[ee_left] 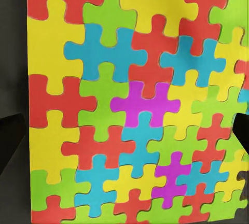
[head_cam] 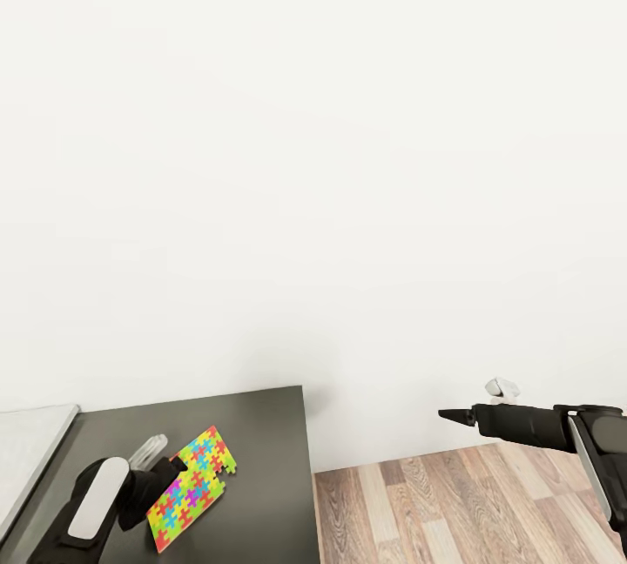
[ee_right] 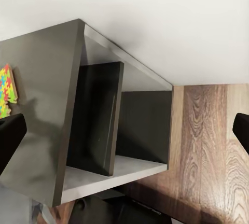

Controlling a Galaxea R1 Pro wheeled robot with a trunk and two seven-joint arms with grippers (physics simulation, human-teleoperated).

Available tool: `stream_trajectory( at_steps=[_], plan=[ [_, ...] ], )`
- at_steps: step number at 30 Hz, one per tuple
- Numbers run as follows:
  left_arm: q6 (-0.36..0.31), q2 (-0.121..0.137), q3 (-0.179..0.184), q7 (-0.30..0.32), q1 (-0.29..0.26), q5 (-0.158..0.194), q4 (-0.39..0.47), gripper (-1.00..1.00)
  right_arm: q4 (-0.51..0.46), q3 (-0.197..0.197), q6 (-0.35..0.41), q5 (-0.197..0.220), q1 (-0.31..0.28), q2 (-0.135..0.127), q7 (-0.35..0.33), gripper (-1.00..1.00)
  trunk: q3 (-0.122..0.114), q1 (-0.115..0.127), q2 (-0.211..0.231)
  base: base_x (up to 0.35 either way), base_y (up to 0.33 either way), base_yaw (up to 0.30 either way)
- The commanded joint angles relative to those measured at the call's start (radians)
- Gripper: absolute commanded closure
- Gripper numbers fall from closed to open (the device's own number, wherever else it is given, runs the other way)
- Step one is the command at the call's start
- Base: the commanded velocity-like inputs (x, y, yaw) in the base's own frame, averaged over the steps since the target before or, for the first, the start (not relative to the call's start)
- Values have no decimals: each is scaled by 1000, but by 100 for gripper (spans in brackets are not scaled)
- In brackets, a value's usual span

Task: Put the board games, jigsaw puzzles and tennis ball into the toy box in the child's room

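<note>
Jigsaw puzzle (head_cam: 193, 486), bright with yellow, blue, red and green interlocking pieces, sits tilted above the dark grey cabinet part of the bench (head_cam: 261, 433), near its front right corner. My left claw (head_cam: 165, 477) is open at its face, fingers wide apart. Seen from my left wrist, the puzzle pattern (ee_left: 135, 105) spreads close across the frame. My right claw (head_cam: 455, 415) hangs over the wood-plank floor (head_cam: 453, 503), well apart from the bench, its dark fingertips spread wide and holding nothing. From my right wrist I see the cabinet's open shelf compartments (ee_right: 119, 125).
</note>
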State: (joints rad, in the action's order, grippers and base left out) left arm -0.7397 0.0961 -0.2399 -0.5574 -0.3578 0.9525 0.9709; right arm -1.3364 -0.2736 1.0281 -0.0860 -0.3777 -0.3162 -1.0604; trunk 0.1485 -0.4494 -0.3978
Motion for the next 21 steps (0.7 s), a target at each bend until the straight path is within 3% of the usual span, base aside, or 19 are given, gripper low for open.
stream_trajectory(
  at_steps=[1, 11, 21],
  plan=[
    [-1, 0, 0, -8, -1, 11, 0, -100, -1, -2, 6, -9, -1, 0, -10, -100, 2, -1, -2, 0, 0, 0],
    [1, 0, 4, -2, -5, 11, -2, -100, -1, -2, 6, -8, -1, -1, -12, -100, 2, -1, -2, 0, 0, -24],
    [2, -1, 5, -1, -7, 10, -3, -100, -2, -1, 6, -8, -1, -1, -14, -100, 2, -1, -2, 0, 0, -216]
  ],
)
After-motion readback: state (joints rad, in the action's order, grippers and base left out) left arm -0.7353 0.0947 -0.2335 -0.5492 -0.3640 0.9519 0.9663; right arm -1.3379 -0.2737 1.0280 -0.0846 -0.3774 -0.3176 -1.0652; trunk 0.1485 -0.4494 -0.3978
